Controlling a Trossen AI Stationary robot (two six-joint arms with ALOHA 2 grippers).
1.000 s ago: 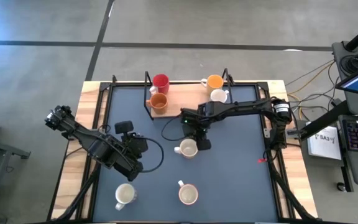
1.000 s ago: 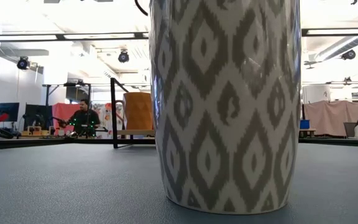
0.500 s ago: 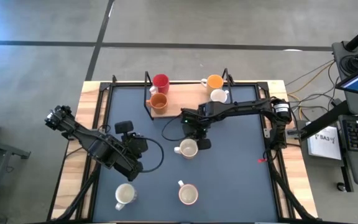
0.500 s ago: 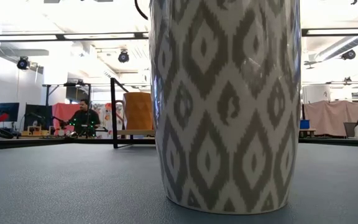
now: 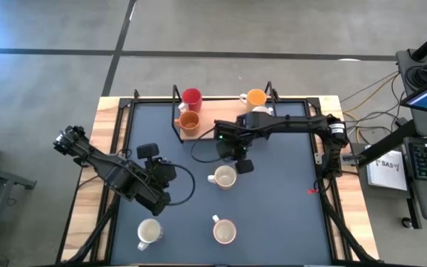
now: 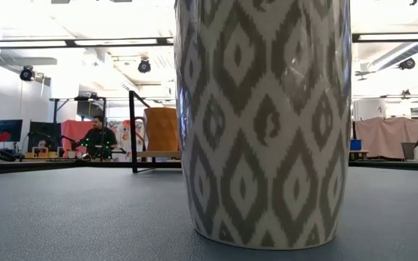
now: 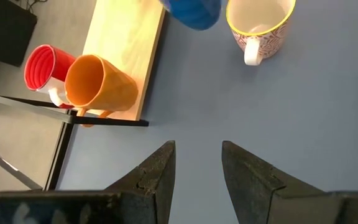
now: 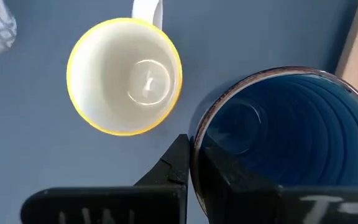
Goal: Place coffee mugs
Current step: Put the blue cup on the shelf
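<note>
My right gripper (image 8: 194,163) (image 5: 233,150) is over mid-table and shut on the blue mug (image 8: 284,143), which also shows in the left wrist view (image 7: 194,11). Just near of it a cream mug with a yellow rim (image 5: 223,176) (image 8: 124,76) stands upright. A red mug (image 5: 191,97) and an orange mug (image 5: 189,121) lie on a wooden board (image 5: 217,111). Another orange mug (image 5: 256,97) stands farther right. Two white mugs (image 5: 149,232) (image 5: 224,231) stand near the near edge. My left gripper (image 7: 197,155) (image 5: 165,176) waits open at the left. My right gripper holds the blue mug by its rim (image 8: 196,140). One finger (image 8: 225,177) is inside the mug and the other (image 8: 174,165) is outside its wall. The fingers come from above, pointing down. The mug is upright with its mouth up; whether it is clear of the table I cannot tell.
A tall grey-and-white patterned mug (image 6: 263,123) stands right before the low camera and blocks most of that view. A black frame (image 5: 176,111) runs along the board's left end and the table's far edge. People sit in the room beyond (image 6: 99,138).
My right gripper has moved a little toward the far edge, away from the yellow-rimmed cream mug, taking the blue mug along. The arm now reaches over the white mug by the far orange one. The left arm has kept still.
</note>
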